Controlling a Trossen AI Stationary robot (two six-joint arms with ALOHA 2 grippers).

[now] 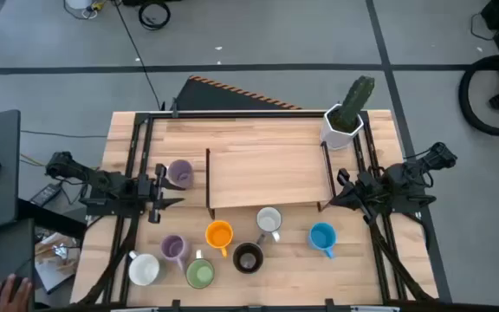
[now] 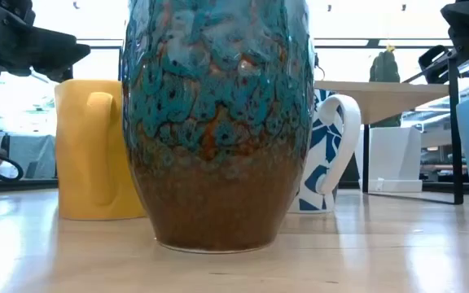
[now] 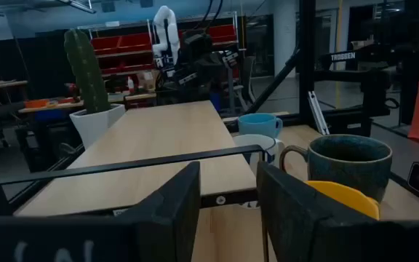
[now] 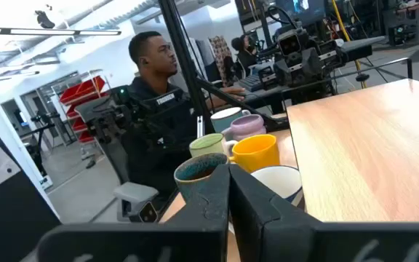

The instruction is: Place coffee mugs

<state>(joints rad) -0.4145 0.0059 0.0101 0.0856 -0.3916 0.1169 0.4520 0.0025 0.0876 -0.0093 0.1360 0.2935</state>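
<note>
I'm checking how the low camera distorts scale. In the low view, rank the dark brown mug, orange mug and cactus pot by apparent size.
1. Dark brown mug, largest, but it stands nearest the camera.
2. Orange mug.
3. Cactus pot, smallest, farthest back.

A raised shelf [image 1: 267,176] occupies the centre of the table [image 1: 258,130], with a potted cactus [image 1: 346,117] at its upper right corner and one mug [image 1: 179,173] just left of it. Seven more mugs [image 1: 232,247] are grouped below the shelf, toward the bottom of the frame. The left gripper [image 1: 160,196] sits at the shelf's left, the right gripper [image 1: 343,192] at its right.
</note>
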